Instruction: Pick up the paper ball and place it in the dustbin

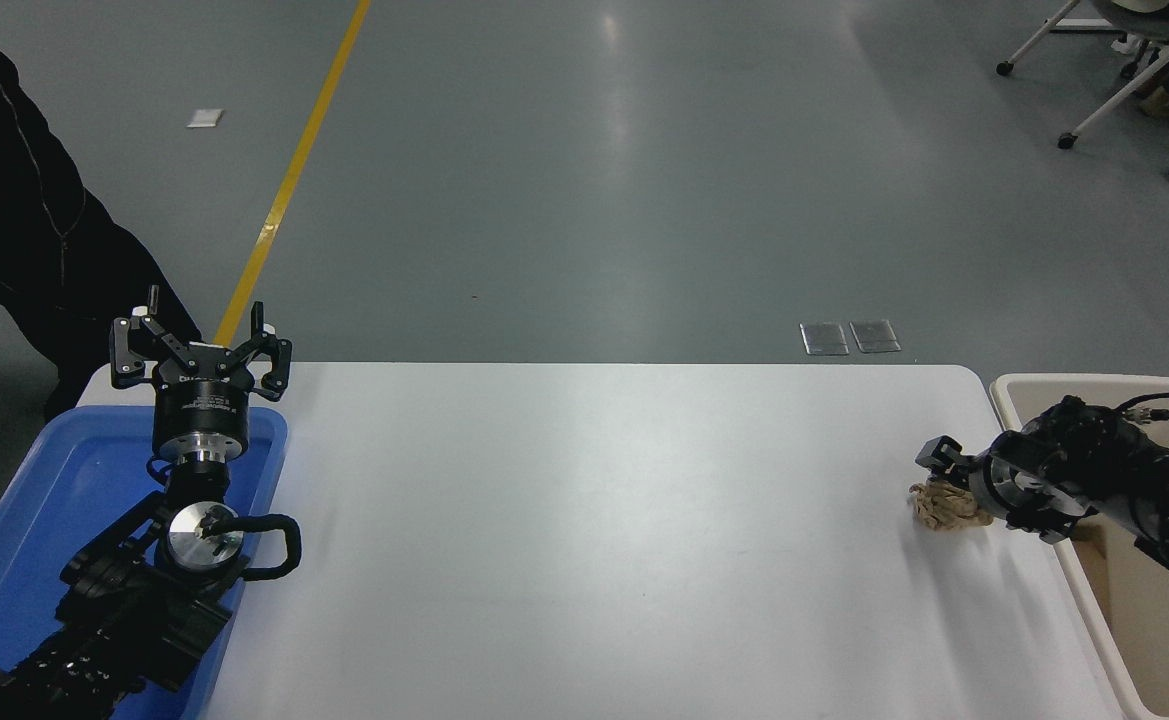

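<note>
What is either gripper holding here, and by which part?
Left gripper: nothing, open over the blue tray. Right gripper is at the paper ball's right side; whether it grips cannot be told.

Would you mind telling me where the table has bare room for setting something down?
The white table is bare between the blue tray with the parked left gripper over it and the paper ball. It is crowded by the dustbin, where the right gripper is at the ball.
</note>
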Motion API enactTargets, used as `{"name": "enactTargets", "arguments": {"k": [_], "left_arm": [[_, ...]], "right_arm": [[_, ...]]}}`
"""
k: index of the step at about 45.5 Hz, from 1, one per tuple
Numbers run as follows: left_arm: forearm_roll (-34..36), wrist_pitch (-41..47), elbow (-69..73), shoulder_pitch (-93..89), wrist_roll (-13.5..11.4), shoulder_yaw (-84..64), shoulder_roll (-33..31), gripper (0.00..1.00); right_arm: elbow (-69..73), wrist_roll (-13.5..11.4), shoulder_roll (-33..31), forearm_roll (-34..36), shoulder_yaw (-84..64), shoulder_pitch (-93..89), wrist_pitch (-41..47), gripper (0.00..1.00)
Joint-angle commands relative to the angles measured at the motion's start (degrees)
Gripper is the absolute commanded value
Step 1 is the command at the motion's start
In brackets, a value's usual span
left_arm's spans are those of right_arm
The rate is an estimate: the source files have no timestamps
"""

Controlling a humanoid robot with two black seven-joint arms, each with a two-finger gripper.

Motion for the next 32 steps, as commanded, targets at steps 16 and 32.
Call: {"name": "enactTargets", "arguments": {"k": [16,32], "left_arm": [[0.0,0.0,0.0,0.0,-0.1,0.0,0.0,0.99],[0.0,0.0,0.0,0.0,-0.1,0.0,0.0,0.99]], "right_arm": [[-2.0,0.6,1.3,-0.6,1.6,-2.7,-4.1,0.00],[15.5,0.9,-7.1,-4.9,0.8,11.7,-4.0,0.00]]}}
